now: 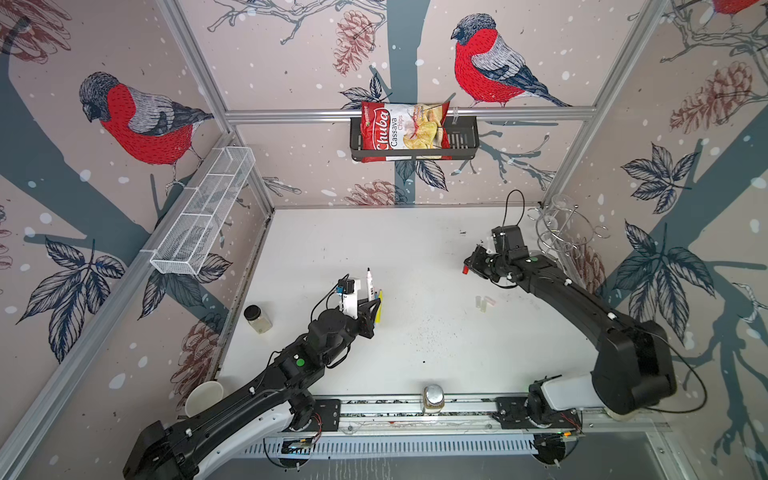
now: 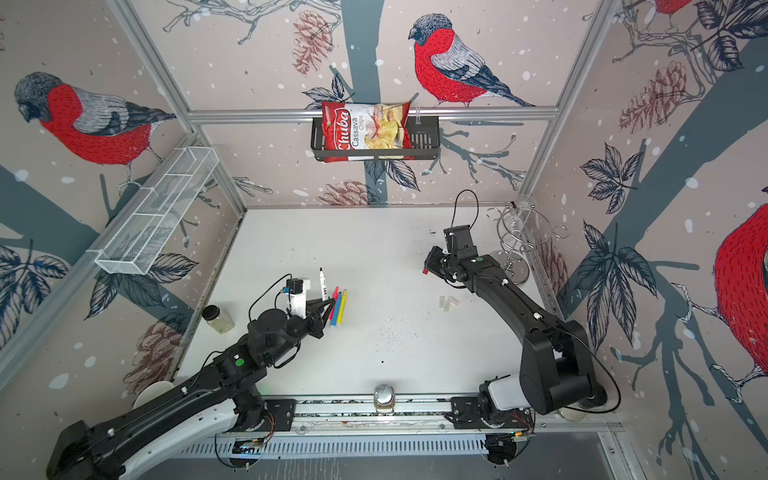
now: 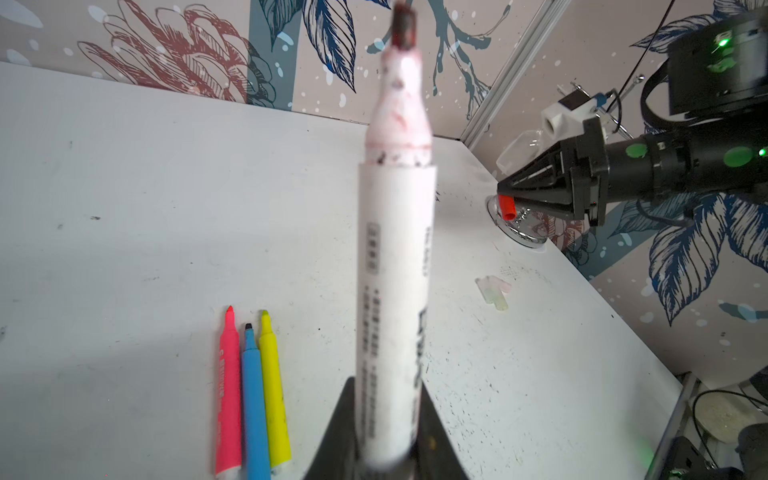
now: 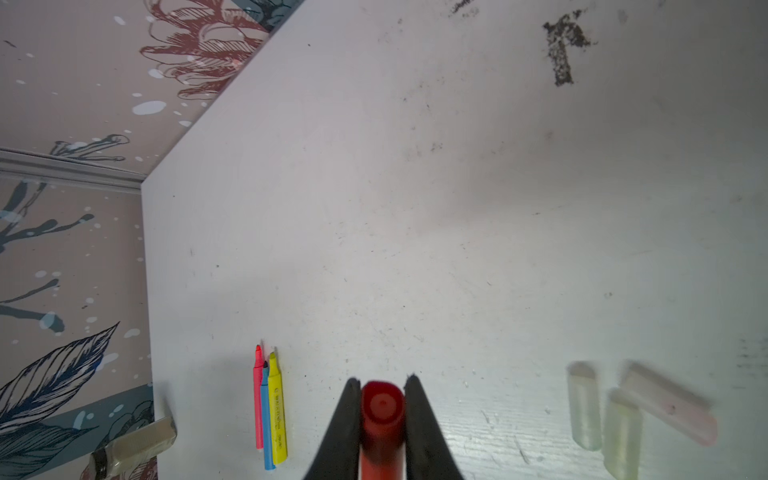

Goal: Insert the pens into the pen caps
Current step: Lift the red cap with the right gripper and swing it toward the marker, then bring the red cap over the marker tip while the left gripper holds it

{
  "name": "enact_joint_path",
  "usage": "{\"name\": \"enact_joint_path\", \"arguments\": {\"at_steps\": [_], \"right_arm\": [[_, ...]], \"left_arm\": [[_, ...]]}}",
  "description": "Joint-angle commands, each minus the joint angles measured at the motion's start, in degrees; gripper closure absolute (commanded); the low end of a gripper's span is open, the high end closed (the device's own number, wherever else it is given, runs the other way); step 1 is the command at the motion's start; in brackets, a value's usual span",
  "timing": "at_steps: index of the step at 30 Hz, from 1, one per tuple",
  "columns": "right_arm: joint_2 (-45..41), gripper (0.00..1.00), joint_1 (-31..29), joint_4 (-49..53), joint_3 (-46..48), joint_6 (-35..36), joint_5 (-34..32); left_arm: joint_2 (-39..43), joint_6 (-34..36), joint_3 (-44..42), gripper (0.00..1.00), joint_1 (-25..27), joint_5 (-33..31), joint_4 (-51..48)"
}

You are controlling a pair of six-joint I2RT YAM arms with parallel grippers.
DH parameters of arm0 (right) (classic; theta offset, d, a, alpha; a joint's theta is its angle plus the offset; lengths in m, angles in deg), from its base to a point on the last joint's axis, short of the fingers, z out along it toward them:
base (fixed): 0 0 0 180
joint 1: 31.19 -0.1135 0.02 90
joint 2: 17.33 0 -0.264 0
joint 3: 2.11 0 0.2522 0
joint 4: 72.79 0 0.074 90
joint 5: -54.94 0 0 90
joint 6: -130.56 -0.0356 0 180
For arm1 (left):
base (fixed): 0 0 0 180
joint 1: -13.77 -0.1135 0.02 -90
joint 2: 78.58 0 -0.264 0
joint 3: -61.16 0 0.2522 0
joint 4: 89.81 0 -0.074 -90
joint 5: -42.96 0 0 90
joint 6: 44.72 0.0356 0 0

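1. Table (image 1: 415, 249): flat, matte white and scuffed, with dark crumb specks. The landmark is the pen row (image 2: 337, 307) lying on it.
2. Left gripper (image 1: 372, 306): black tapered fingers pinch the low end of the white marker (image 3: 395, 270) and hold it up off the table. It sits just beside the pen row, on the row's left in both top views.
3. Right gripper (image 4: 382, 386): black wedge fingers are clamped on the red cap (image 4: 382, 415). It is well apart from the pen row, to the right and farther back.
4. White marker: a smooth round barrel with black print, a stepped neck smeared pink and a dark red nib. The stains show only in the left wrist view.
5. Pen row: pink pen (image 3: 229, 386), blue pen (image 3: 253, 403) and yellow pen (image 3: 274, 395), all slim glossy plastic, lie side by side touching, with their tips pointing the same way. In a top view the left gripper covers most of them, leaving the yellow pen (image 1: 379, 307) showing.
6. Clear caps (image 4: 621, 432): three short translucent tubes, two greenish and one pinkish, are clustered on the table well to the right of the pen row. The tints read only in the wrist views.
7. Red cap: a short opaque tube. The right wrist view shows its round end.
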Motion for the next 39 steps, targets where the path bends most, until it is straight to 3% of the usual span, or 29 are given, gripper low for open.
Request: {"name": "enact_joint_path", "arguments": {"at_steps": [1, 22, 39], "right_arm": [[-3.1, 1.00, -0.8, -5.2, 1.3, 1.9, 2.3], [-17.3, 1.00, -7.6, -19.8, 7.5, 6.4, 8.6], [-20.9, 1.00, -13.8, -26.4, 9.1, 8.5, 9.0]], "left_arm": [[-1.5, 0.8, 1.0, 1.00, -0.1, 5.1, 4.3], [-8.7, 1.4, 2.2, 1.00, 0.5, 22.0, 12.8], [-18.0, -0.4, 5.9, 1.00, 5.4, 28.8, 20.8]]}}
